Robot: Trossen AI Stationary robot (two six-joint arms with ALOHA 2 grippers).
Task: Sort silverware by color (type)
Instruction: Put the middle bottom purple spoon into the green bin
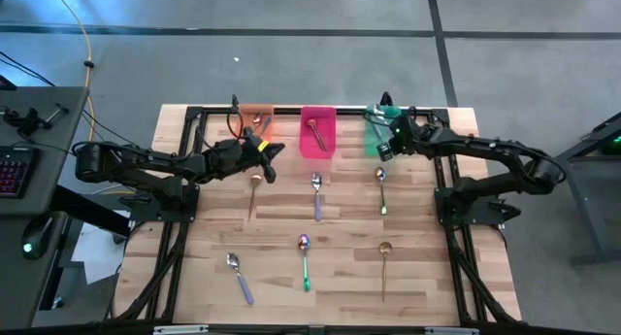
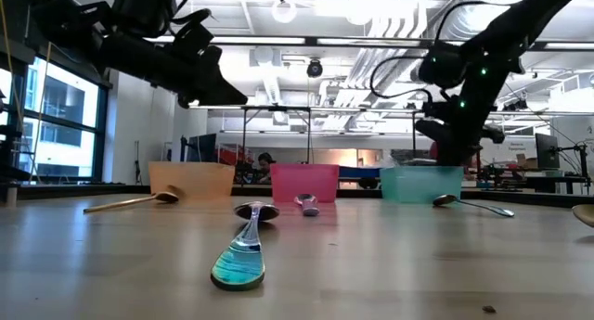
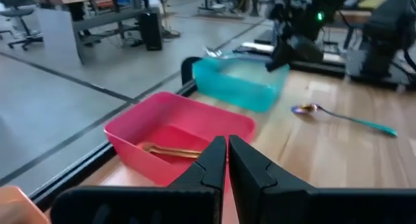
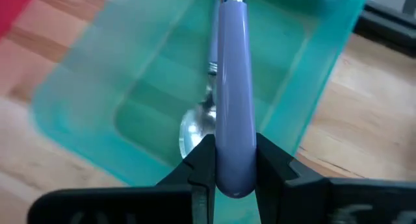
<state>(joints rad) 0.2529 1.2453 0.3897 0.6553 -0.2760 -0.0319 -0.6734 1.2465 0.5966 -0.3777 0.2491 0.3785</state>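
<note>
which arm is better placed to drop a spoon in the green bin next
Right: its pincer already grips a purple-handled spoon directly over the green bin. The left pincer is shut, empty, near the pink bin.

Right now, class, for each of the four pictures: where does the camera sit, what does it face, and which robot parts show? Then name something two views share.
High view: above the table, straight down; both arms.
Low view: table height, across to three bins; arms above.
Left wrist view: behind the shut left gripper, facing the pink bin.
Right wrist view: behind the right gripper, holding a purple-handled spoon over the teal bin.
Shared: the pink bin, seen from above and from the left wrist.
</note>
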